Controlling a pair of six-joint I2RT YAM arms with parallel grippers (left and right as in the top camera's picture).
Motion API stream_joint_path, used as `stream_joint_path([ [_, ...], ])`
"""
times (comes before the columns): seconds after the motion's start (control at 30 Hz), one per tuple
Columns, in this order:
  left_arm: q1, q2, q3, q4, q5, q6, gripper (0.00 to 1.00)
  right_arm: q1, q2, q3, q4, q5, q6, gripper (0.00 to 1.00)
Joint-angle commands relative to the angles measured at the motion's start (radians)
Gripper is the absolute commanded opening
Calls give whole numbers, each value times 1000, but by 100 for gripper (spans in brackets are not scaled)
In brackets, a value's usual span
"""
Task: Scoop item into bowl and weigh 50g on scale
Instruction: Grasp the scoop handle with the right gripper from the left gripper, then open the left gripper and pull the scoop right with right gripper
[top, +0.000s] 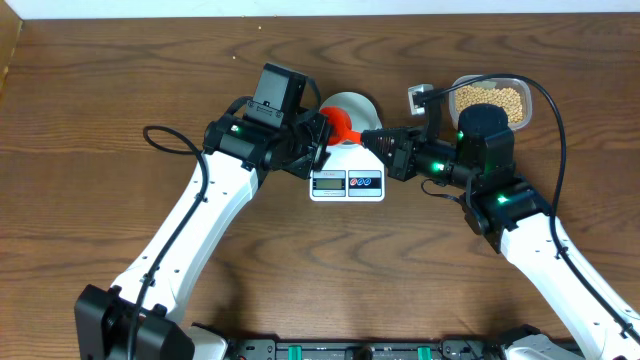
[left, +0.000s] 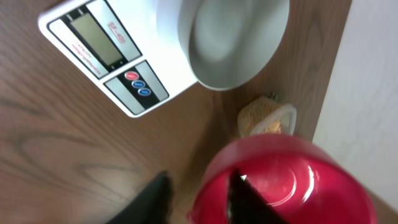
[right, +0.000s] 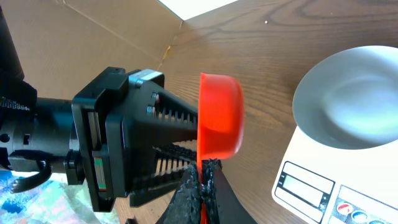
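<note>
The wooden table (top: 120, 80) bears the scale (top: 347, 183) and, seemingly, a bean tub (top: 500, 80).

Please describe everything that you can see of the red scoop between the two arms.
The red-orange plastic scoop has a deep round cup, smooth and glossy, and a thin handle. It hangs in the air with the cup turned on its side. In the right wrist view it is to the left of the white rectangular scale and the pale round bowl. The right gripper is shut on the handle below the cup. The left gripper stands open next to the cup; whether it touches cannot be told.
</note>
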Motion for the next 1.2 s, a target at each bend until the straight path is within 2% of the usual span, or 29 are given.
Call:
stream_joint_path([
  [0.0, -3, 2, 9, -4, -10, 3, 50, -10, 4, 20, 2, 12, -1, 1],
  [0.1, -3, 2, 9, -3, -10, 3, 56, -31, 4, 20, 3, 20, -1, 1],
  [0.23, -2, 2, 9, -3, -10, 5, 57, -71, 4, 20, -1, 24, -1, 1],
  [0.37, 0, 2, 9, 8, -11, 90, 57, -112, 4, 20, -17, 24, -1, 1],
  [0.4, 1, 2, 9, 12, -18, 127, 57, -125, 4, 20, -26, 24, -2, 1],
  [0.63, 29, 2, 9, 66, -36, 610, 57, -188, 4, 28, -101, 30, -22, 2],
  [0.73, 44, 2, 9, 77, -22, 769, 57, -197, 4, 70, -194, 61, -72, 2],
  [1.0, 57, 2, 9, 107, 25, 1072, 54, -198, 4, 320, -592, 212, -241, 2],
  [1.17, 57, 2, 9, 98, 79, 1217, 54, -198, 4, 445, -746, 294, -307, 1],
])
